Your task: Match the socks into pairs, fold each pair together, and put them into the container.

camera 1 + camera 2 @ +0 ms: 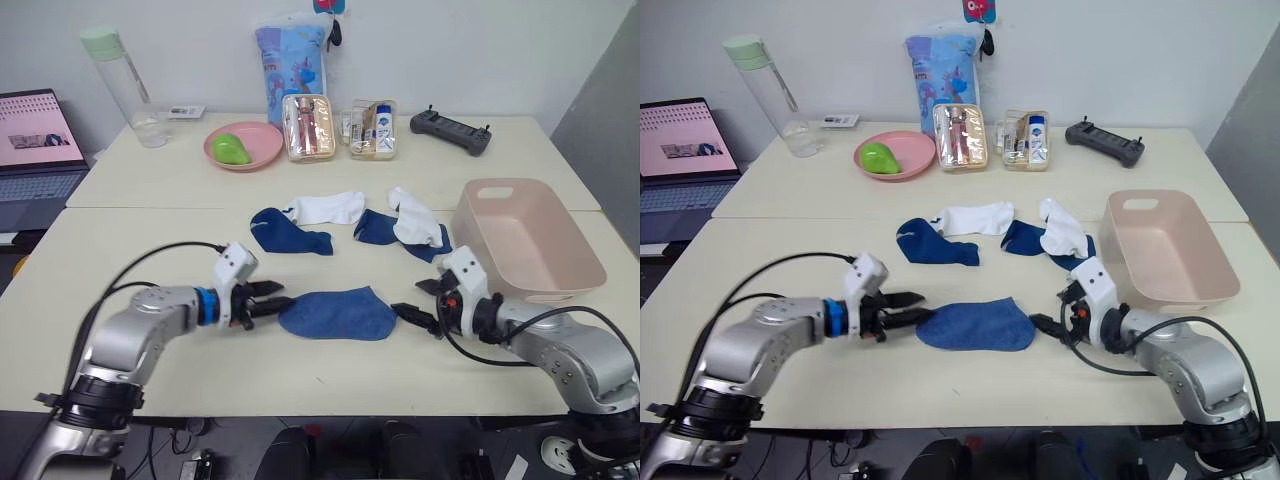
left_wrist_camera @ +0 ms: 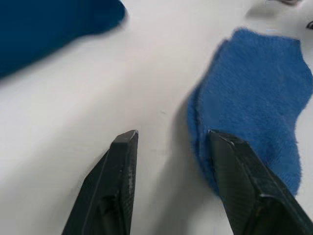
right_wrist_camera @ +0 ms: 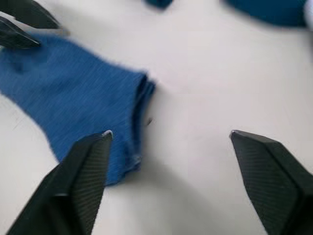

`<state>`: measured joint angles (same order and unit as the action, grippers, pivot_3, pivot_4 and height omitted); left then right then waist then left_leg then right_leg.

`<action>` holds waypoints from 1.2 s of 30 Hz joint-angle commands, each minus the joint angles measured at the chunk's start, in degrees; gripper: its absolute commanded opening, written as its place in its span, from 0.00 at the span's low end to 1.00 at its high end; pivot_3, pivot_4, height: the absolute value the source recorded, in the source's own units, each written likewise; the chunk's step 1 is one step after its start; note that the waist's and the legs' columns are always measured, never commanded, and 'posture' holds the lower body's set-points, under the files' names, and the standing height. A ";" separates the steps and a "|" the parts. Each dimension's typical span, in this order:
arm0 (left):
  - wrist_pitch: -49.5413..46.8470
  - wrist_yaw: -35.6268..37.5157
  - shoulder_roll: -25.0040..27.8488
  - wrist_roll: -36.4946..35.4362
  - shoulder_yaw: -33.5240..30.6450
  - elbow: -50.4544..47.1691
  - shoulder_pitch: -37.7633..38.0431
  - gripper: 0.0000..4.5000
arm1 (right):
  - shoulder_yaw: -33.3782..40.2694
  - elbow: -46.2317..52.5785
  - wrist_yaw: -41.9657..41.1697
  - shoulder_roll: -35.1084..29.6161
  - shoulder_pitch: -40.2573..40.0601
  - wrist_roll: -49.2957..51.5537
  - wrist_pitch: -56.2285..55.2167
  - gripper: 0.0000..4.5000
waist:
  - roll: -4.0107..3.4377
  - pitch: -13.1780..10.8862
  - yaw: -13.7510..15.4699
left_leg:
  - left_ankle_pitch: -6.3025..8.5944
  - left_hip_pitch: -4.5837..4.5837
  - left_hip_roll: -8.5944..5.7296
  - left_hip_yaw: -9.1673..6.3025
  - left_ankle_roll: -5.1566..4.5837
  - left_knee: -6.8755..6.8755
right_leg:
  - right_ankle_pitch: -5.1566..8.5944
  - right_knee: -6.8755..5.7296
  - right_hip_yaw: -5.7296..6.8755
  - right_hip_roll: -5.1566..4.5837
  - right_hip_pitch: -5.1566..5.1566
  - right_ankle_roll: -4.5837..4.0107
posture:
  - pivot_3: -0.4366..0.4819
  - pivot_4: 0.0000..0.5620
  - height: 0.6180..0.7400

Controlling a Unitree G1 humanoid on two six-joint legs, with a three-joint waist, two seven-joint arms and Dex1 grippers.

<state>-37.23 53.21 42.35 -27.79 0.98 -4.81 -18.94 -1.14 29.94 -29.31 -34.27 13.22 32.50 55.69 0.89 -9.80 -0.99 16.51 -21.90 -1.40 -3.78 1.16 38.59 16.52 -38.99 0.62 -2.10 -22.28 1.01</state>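
Flanking the blue sock (image 1: 338,313), my left gripper (image 1: 272,298) and right gripper (image 1: 416,303) both gape open. Neither holds anything. Beyond the sock sits the container (image 1: 530,238).

Nearest sock (image 1: 337,313) between both tools, container (image 1: 570,266) far right.

- No text can be read anywhere.
- The laptop (image 1: 38,150) screen shows a pink page with marks too small to make out.
- The pouches (image 1: 340,128) hold labelled bottles; the print is illegible.
- The blue bag (image 1: 290,58) bears pictures, no legible words.
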 commanded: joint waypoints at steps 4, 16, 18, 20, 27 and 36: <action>5.66 6.14 0.63 1.73 2.36 -3.21 -5.11 0.16 | -8.33 2.16 -2.75 1.36 3.91 -6.39 -10.71 0.85 | 0.01 0.00 -0.20 | 0.00 0.01 -0.01 0.06 0.00 0.01 | -0.01 0.02 -0.04 0.00 0.02 0.01 | 0.48 0.27 0.94; 13.51 7.80 -6.53 12.58 15.18 4.09 -4.03 0.00 | -22.35 -14.47 -6.07 7.19 5.18 -20.13 -23.85 0.01 | 0.02 -0.01 -0.51 | 0.00 0.00 0.00 0.05 0.00 0.05 | -0.01 -0.03 -0.02 0.02 -0.01 0.01 | 0.48 0.27 0.94; 14.00 7.22 -7.20 13.89 15.36 6.92 -4.15 0.00 | -21.43 -14.83 -6.47 6.51 3.67 -20.57 -24.26 0.01 | 0.02 -0.01 -0.50 | 0.00 0.00 0.00 0.03 0.00 0.04 | -0.01 -0.03 -0.01 0.02 -0.01 0.01 | 0.48 0.27 0.94; 14.89 6.83 -7.75 14.97 15.24 9.37 -4.45 0.00 | -20.39 -14.84 -6.76 5.92 2.59 -20.78 -24.41 0.01 | 0.02 0.00 -0.47 | 0.00 0.01 -0.01 0.01 0.00 0.04 | -0.01 -0.02 0.01 0.02 0.01 0.01 | 0.48 0.27 0.94; 18.72 9.99 -6.15 15.91 15.25 12.66 -3.70 0.00 | -14.07 -14.20 -9.89 1.38 -2.75 -19.19 -26.45 0.01 | 0.04 0.13 -0.44 | 0.00 0.13 -0.01 0.03 0.00 0.10 | -0.02 -0.02 -0.02 0.01 0.15 0.02 | 0.48 0.27 0.94; 16.64 14.29 -6.68 11.63 12.30 8.01 -9.37 0.00 | -9.12 -9.54 -9.89 6.46 1.08 -12.70 -23.48 0.01 | 0.05 0.06 -0.64 | 0.00 0.05 0.03 -0.01 0.00 0.10 | -0.02 -0.08 0.01 0.06 0.06 0.02 | 0.48 0.27 0.94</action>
<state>-20.65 67.10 35.58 -15.55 14.72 5.05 -27.32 -11.93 17.89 -39.68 -28.14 13.18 18.32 31.69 0.94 -9.74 -1.63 16.51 -21.86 -1.38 -3.79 1.16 38.69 16.50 -39.05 0.63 -2.05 -22.21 1.03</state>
